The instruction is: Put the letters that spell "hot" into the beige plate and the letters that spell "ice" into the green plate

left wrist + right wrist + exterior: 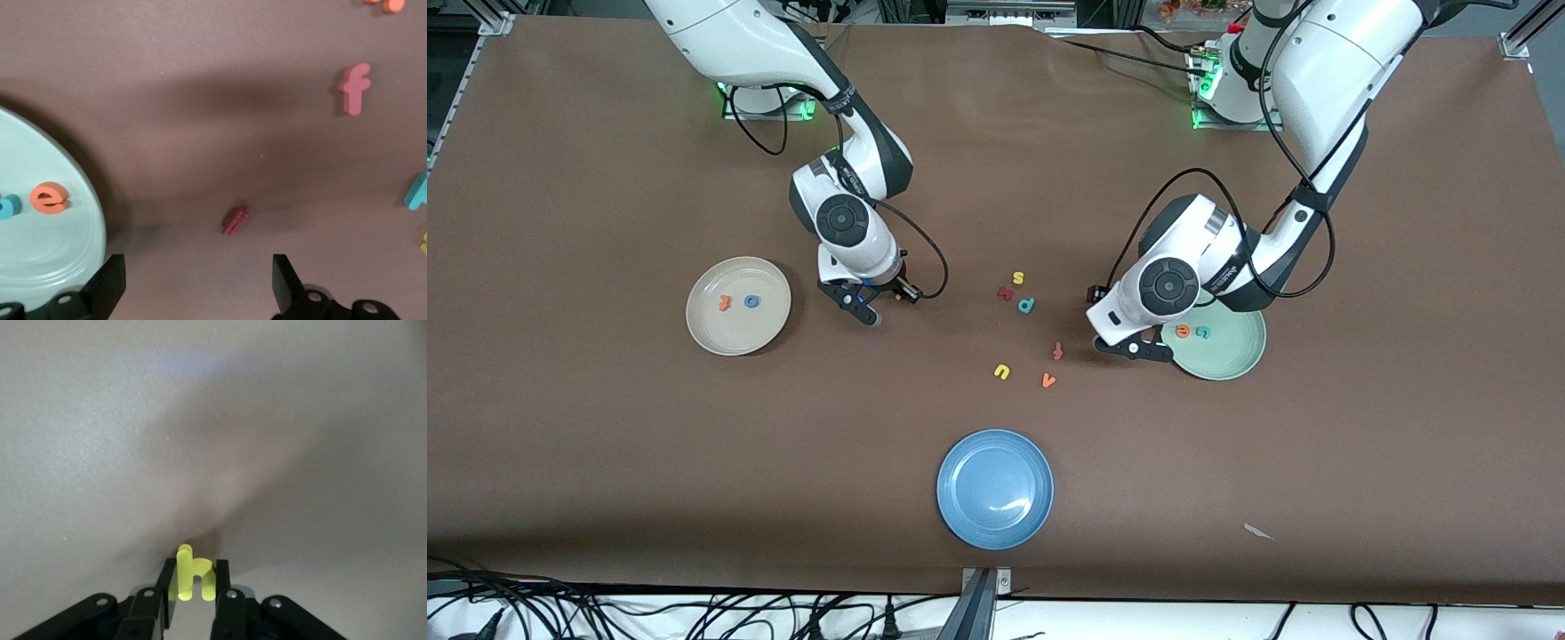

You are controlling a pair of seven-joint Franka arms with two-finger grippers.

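Front view: my right gripper (869, 307), left of centre, hangs over bare table beside the beige plate (710, 331), where the orange t (726, 303) and blue o (751, 301) already lie. My left gripper (1134, 348) hangs at the green plate (1232, 360), right of centre, where e (1183, 332) and c (1202, 332) lie.

Left wrist view: jaws spread wide and empty; the maroon i (235, 221) lies between them, slightly ahead, its bar tilted.

Right wrist view: jaws pinch the yellow h (192, 577), bottom centre. I'd carry it to the beige plate.
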